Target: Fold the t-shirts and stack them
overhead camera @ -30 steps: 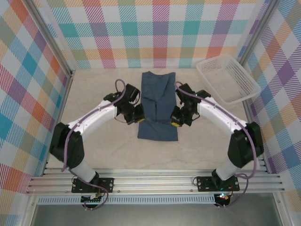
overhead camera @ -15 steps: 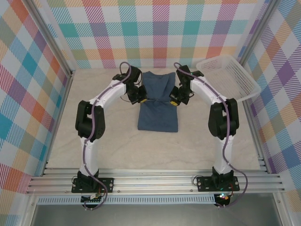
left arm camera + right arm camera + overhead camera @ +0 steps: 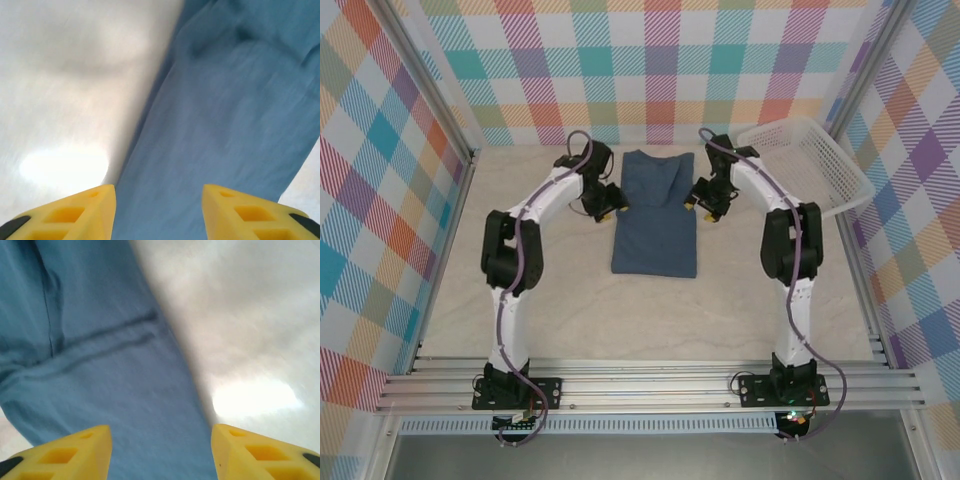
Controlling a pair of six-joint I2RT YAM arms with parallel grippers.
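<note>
The left gripper (image 3: 159,212) and right gripper (image 3: 160,452) are hovering at the folded t-shirt's (image 3: 655,225) opposite side edges, jaws standing apart, gripping nothing

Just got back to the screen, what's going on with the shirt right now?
The two arms are stretched out to the far part of the table, one on each side of the slate-blue t-shirt. The left gripper and right gripper sit at the shirt's upper edges, jaws open and holding nothing. The shirt lies flat as a long narrow rectangle, with no sleeves sticking out. The white basket stands in the far right corner.
</note>
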